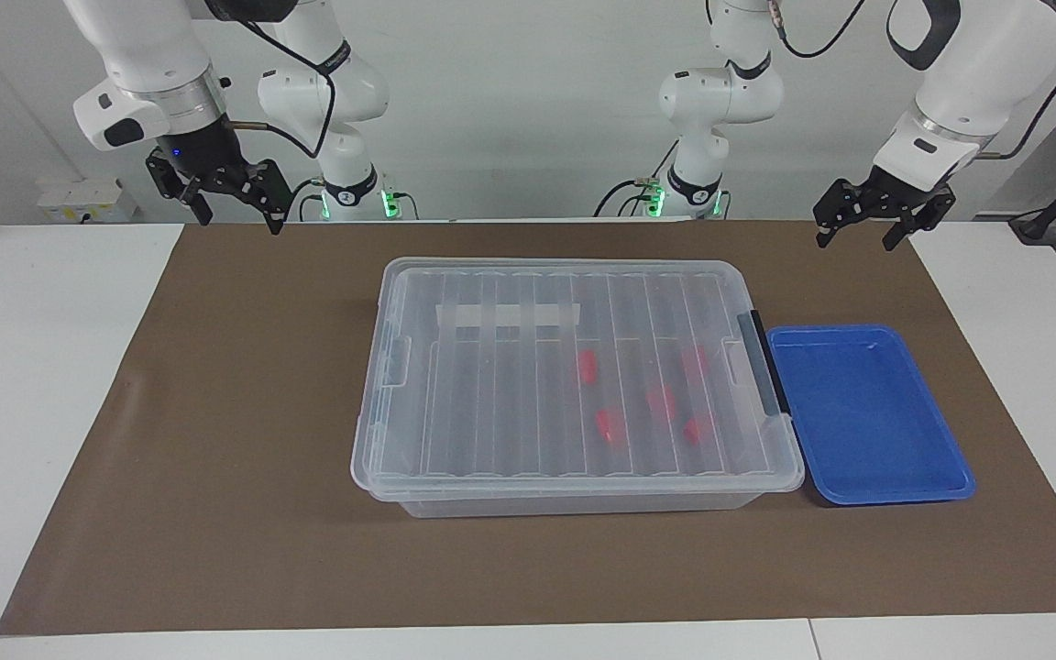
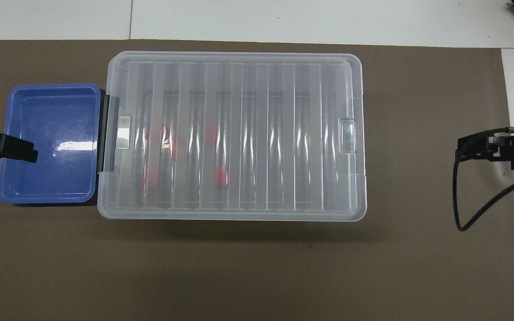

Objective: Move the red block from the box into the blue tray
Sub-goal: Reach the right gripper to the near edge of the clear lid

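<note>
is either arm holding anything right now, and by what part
Nothing is held. The left end effector and right end effector hang open and empty above the table; the red blocks lie inside the closed box.

Brown mat (image 1: 244, 440) spread over the white table (image 1: 42, 385), white socket box (image 1: 79, 200) behind the table beyond the mat's corner.

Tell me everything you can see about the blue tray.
The blue tray is a shallow rectangular tray of glossy blue plastic, with rounded corners and a raised rim. It is empty and lies flat on the brown mat, close beside the latched end of the clear box, toward the left arm's end of the table. No gripper touches it.
</note>
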Robot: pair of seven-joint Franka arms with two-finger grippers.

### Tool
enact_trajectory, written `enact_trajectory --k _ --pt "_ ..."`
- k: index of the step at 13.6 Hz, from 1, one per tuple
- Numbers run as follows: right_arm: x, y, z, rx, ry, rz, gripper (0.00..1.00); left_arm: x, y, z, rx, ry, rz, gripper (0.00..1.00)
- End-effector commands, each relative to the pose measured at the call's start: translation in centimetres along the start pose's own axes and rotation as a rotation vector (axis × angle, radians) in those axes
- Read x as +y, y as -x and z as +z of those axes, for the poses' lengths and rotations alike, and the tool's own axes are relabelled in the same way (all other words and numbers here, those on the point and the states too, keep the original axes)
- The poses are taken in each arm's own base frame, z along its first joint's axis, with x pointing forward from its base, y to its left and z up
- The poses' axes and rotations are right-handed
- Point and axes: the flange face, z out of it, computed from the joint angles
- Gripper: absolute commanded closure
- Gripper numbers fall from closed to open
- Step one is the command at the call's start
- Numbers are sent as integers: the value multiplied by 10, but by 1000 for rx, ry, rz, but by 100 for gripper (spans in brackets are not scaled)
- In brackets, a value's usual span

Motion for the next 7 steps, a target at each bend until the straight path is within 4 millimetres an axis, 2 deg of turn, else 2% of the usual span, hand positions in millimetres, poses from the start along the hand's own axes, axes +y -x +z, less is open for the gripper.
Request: enact_trajectory --k 1,4,7 --pt "3 7 0 16 -8 -29 0 -1 9 0 -4 11 -11 0" --pt "7 5 0 17 -8 -38 0 -1 9 0 -4 11 -11 0" --pt "-2 -9 12 32 -10 -39 0 -1 9 1 -6 11 -11 0"
